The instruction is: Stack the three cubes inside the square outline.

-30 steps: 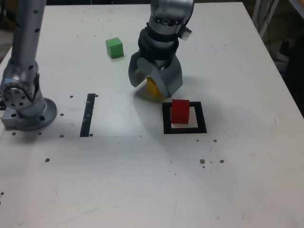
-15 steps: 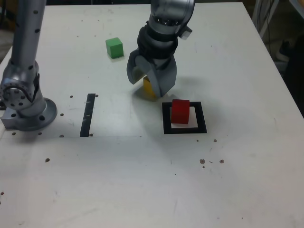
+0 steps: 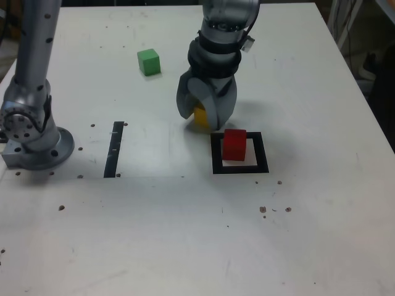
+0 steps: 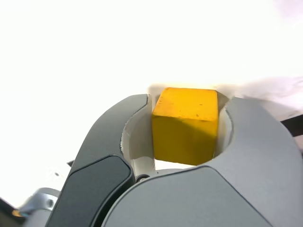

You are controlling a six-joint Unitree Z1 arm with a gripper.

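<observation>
My gripper (image 3: pixel 202 118) stands over the table just up and to the exterior view's left of the square outline (image 3: pixel 240 168). Its jaws are shut on the yellow cube (image 3: pixel 200 116), which still rests on the table. In the wrist view the yellow cube (image 4: pixel 185 124) fills the gap between both fingers (image 4: pixel 118 137). The red cube (image 3: pixel 234 144) sits inside the outline on its white centre. The green cube (image 3: pixel 149 62) lies alone further back, toward the exterior view's left.
The arm's grey base (image 3: pixel 34 139) stands at the exterior view's left edge. A straight black tape strip (image 3: pixel 114 148) lies between the base and the outline. Small dark specks dot the white table (image 3: pixel 185 234).
The jaws have closed from wide open onto the yellow cube. The gripper has shifted slightly to the exterior view's right. The red and green cubes have not moved.
</observation>
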